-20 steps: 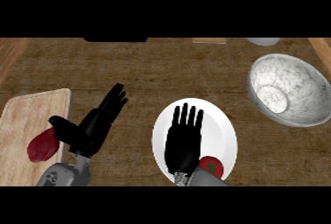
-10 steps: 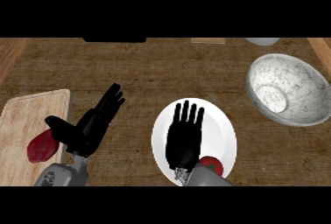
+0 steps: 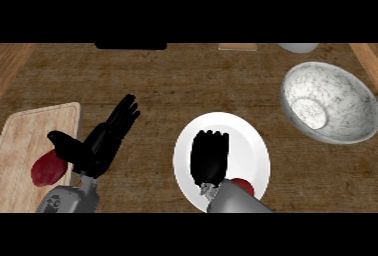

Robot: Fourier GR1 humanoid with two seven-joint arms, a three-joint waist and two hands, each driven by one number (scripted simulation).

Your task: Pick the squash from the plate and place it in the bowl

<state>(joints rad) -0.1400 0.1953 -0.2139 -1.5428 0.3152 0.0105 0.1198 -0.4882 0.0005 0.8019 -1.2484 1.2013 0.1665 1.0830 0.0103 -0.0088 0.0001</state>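
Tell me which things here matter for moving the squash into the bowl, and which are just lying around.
Job: squash, plate, bowl, right hand.
Lying about: cutting board, red item on it, left hand resting open at the left.

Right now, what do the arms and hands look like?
The left hand and right hand are black, with slim fingers. Each sits on a smooth grey forearm: left forearm and right forearm. A ring-shaped mark shows on the left one. No cables or sleeves visible.
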